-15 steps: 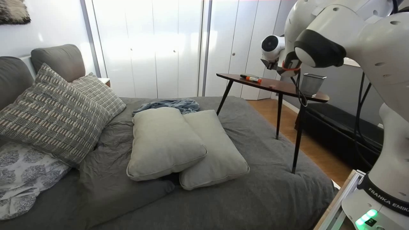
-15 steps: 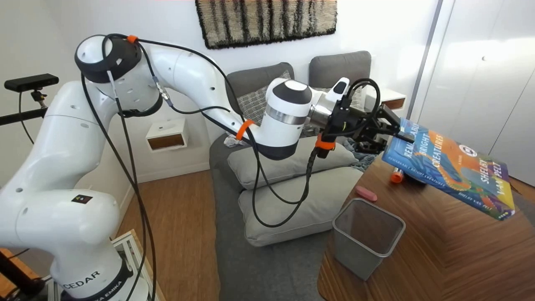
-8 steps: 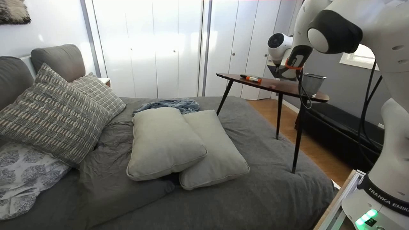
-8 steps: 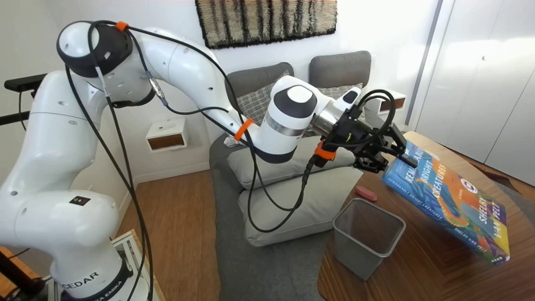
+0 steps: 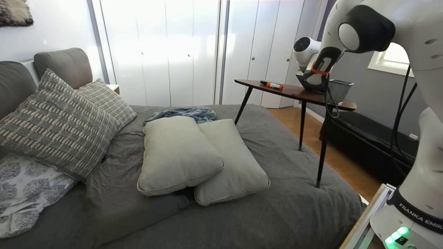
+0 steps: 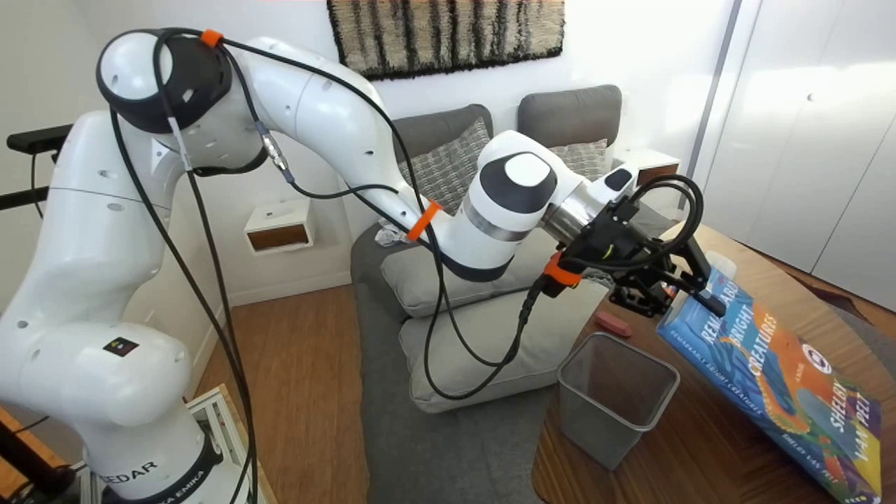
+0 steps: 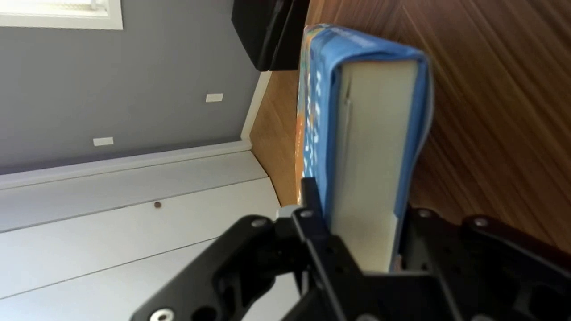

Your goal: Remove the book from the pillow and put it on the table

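The book [image 6: 777,392] has a blue cover with orange and yellow marks. My gripper [image 6: 684,301] is shut on its near end, one finger on each cover. In the wrist view the book [image 7: 370,142] shows its page edge between the fingers [image 7: 361,209]. The book is tilted over the dark brown table [image 6: 721,455], its far end lower; I cannot tell whether it touches. The table also shows in an exterior view [image 5: 290,90], where the arm hides most of the gripper and book. The flatter light-grey pillow [image 5: 238,166] lies on the bed with no book on it.
A grey mesh bin [image 6: 616,392] stands on the table close to the book. A small red block [image 6: 612,323] and an orange marker [image 5: 273,85] also lie on the table. A plumper pillow [image 5: 180,155] overlaps the flatter one. A blue cloth [image 5: 193,113] lies behind.
My gripper has moved down over the table with the book, and lately to the right in an exterior view. The book now hangs lower and tilts more steeply.
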Robot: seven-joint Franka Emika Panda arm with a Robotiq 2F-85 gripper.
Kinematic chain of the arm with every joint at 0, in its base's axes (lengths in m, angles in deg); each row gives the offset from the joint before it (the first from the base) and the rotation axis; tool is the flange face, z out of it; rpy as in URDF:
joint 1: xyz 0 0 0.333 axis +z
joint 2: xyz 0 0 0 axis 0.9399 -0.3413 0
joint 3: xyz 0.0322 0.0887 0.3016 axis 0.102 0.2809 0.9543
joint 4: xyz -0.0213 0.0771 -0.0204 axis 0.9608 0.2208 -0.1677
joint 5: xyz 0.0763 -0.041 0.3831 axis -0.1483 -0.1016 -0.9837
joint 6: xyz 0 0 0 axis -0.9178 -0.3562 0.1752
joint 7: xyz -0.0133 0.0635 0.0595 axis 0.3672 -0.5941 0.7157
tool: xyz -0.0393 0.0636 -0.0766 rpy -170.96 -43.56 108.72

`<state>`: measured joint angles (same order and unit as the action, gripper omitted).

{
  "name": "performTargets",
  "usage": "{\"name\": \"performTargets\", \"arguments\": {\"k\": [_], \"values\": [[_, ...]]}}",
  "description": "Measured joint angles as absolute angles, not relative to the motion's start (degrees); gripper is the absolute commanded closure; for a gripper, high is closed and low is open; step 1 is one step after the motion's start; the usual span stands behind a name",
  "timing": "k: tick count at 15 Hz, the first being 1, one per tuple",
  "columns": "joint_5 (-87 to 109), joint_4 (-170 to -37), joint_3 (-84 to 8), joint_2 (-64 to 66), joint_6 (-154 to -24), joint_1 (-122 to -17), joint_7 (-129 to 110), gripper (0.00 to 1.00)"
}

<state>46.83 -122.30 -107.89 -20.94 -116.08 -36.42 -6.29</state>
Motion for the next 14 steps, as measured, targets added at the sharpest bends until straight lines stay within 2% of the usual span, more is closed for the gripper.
{"name": "performTargets", "arguments": {"k": [1, 6, 8, 14], "values": [[46.8, -121.5, -106.9, -20.9, -115.5, -37.8, -6.5, 0.38], [46.9, -117.4, -100.1, -20.9, -110.7, -44.6, -7.1, 0.05], [47.0, -115.7, -97.2, -20.7, -109.3, -46.5, -7.5, 0.00], [47.5, -111.6, -90.9, -15.2, -105.5, -47.9, -9.0, 0.00]]}}
